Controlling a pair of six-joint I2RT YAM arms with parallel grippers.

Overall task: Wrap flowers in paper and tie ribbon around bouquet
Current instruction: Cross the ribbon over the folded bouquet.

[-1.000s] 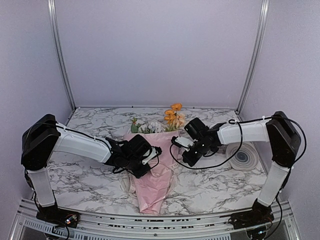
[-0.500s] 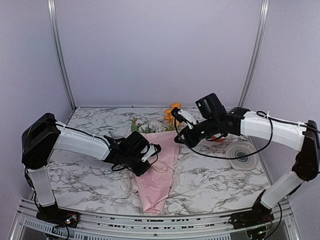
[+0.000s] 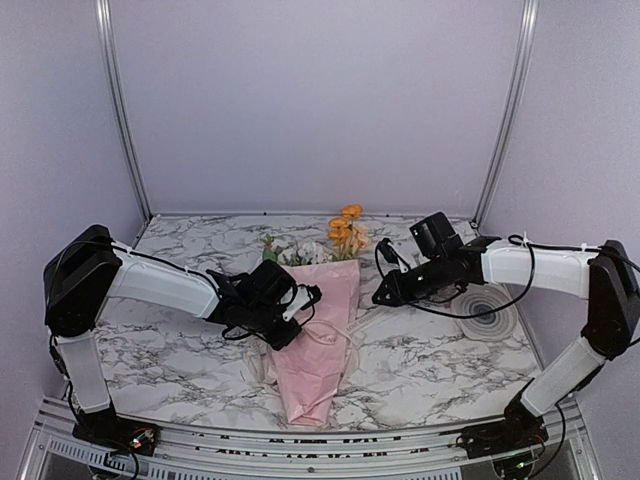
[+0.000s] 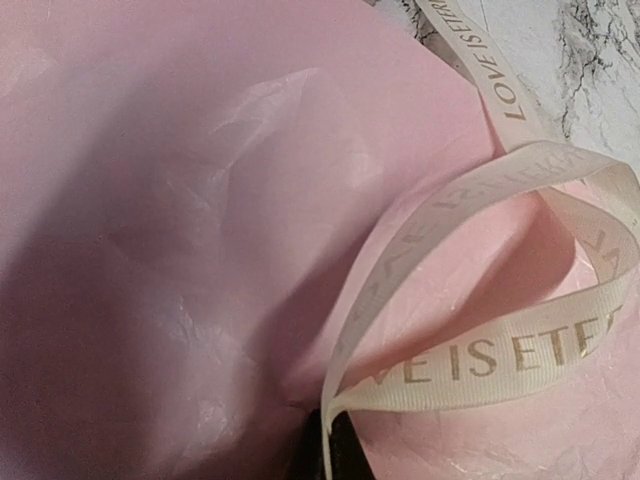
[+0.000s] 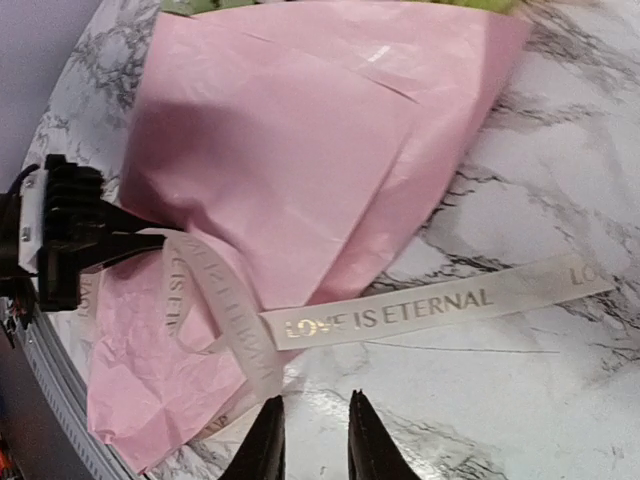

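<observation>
In the top view, the left arm reaches low across the white-and-grey marble table [image 3: 170, 350] with its elbow bent. The left gripper [image 3: 302, 298] sits at the left edge of the bouquet [image 3: 318, 350], a cone of thin pink paper lying mid-table with its point toward the near edge. Small artificial flowers [image 3: 346, 232], orange, white and green, stick out of its wide far end. The right arm stretches leftward. The right gripper [image 3: 380, 297] tilts down just beside the cone's right edge, apart from it. A round grey ringed disc [image 3: 489, 311] lies under the right forearm.

In the left wrist view, the crinkly pink paper [image 4: 200, 200] fills the frame. A narrow cream ribbon [image 4: 470, 365] with gold lettering loops over the paper, and both strands run into the dark fingertips [image 4: 345, 455], pinched tight on it.

In the right wrist view, two black fingers [image 5: 265, 450] stand slightly apart over bare marble with nothing between them. The ribbon's free tail lies flat on the table just beyond them, running rightward from the cone. The left gripper holds the loop at the cone's other side.
</observation>
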